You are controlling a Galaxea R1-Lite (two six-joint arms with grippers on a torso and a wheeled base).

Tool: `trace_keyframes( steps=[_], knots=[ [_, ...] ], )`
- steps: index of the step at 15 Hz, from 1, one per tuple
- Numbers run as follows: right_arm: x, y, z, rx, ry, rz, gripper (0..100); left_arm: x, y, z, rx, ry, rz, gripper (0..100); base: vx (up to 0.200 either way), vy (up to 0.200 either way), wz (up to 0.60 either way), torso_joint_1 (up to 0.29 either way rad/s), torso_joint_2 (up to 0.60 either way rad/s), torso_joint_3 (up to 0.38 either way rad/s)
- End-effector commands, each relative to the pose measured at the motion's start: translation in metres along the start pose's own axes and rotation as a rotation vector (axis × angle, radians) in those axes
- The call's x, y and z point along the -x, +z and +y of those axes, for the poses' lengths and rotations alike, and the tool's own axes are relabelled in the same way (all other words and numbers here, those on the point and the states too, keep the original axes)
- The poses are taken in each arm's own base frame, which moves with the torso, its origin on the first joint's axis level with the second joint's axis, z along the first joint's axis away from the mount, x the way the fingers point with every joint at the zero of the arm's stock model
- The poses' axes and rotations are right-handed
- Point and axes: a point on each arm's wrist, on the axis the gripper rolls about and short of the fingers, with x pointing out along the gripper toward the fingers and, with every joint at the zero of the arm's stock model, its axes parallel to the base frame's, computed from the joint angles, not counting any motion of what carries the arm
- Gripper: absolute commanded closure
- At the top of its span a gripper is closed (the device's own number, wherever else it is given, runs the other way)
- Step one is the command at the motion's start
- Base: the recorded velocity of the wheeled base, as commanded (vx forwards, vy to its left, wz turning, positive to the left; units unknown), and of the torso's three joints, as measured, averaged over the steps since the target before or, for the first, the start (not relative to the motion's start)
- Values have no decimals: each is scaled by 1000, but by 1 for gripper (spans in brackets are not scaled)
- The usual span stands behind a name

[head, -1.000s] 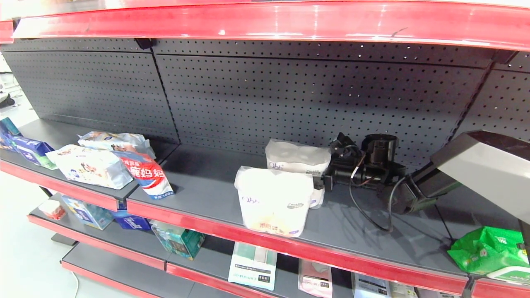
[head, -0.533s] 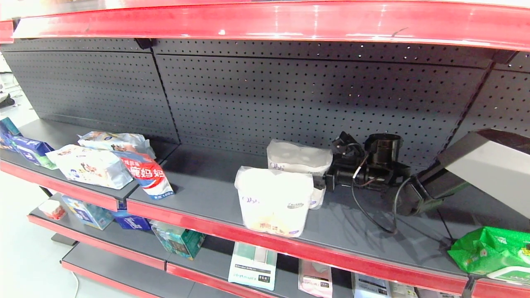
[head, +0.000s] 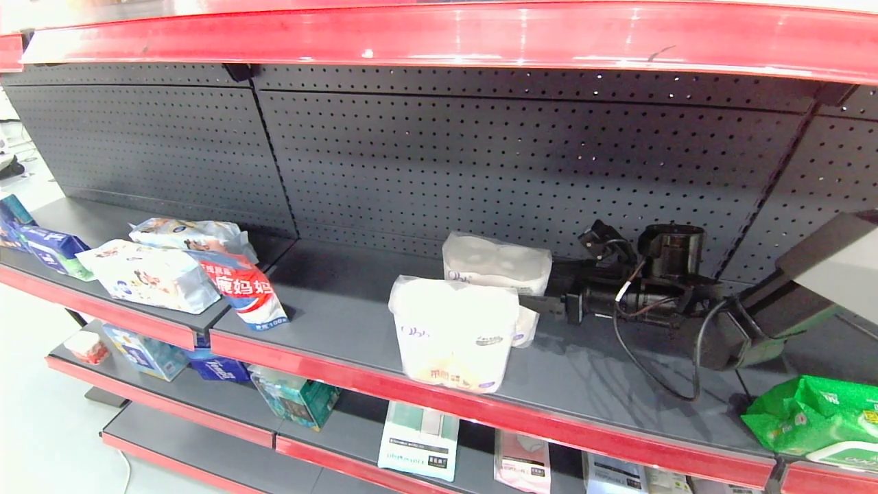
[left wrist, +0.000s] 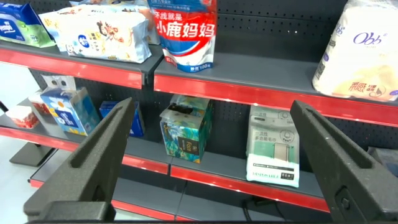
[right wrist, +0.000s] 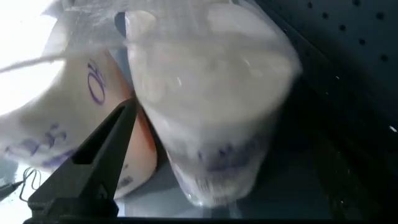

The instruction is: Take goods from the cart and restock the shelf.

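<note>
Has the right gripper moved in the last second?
Yes. The right gripper has drawn back to the right, away from the rear tissue pack, which stayed put.

rear pack (head: pixel 496 264) half hidden, green pack (head: pixel 809 412) cropped

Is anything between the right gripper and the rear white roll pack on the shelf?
Nothing visible. The right gripper faces the rear roll pack directly; the front pack stands nearer the shelf edge, off that line.
</note>
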Motion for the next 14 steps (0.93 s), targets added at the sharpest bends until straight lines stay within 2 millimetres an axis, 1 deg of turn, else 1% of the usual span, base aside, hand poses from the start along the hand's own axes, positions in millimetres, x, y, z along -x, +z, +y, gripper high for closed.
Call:
trace_keyframes(
  steps=[1, 3, 4, 5, 7, 9, 13, 14],
  knots=[
    [17, 6, 5, -1, -30, 2, 0, 0, 0, 0, 0, 0, 0, 0, 0, 0, 0, 0, 0, 0],
    [37, 2, 12, -22, -86, 32, 0, 0, 0, 0, 0, -1, -1, 0, 0, 0, 0, 0, 0, 0],
    [41, 2, 14, -26, -90, 35, 0, 0, 0, 0, 0, -3, 0, 0, 0, 0, 0, 0, 0, 0],
    [52, 5, 20, -28, -100, 35, 0, 0, 0, 0, 0, -4, 0, 0, 0, 0, 0, 0, 0, 0],
    [62, 9, 27, -26, -160, 43, 0, 0, 0, 0, 0, -4, -1, 0, 0, 0, 0, 0, 0, 0],
    [72, 11, 34, -31, -186, 47, 0, 0, 0, 0, 0, -4, -1, 0, 0, 0, 0, 0, 0, 0],
    [96, 15, 52, -32, -291, 64, 0, 0, 0, 0, 0, -4, -1, 0, 0, 0, 0, 0, 0, 0],
    [109, 18, 63, -34, -337, 59, 0, 0, 0, 0, 0, -4, 0, 0, 0, 0, 0, 0, 0, 0]
  ],
)
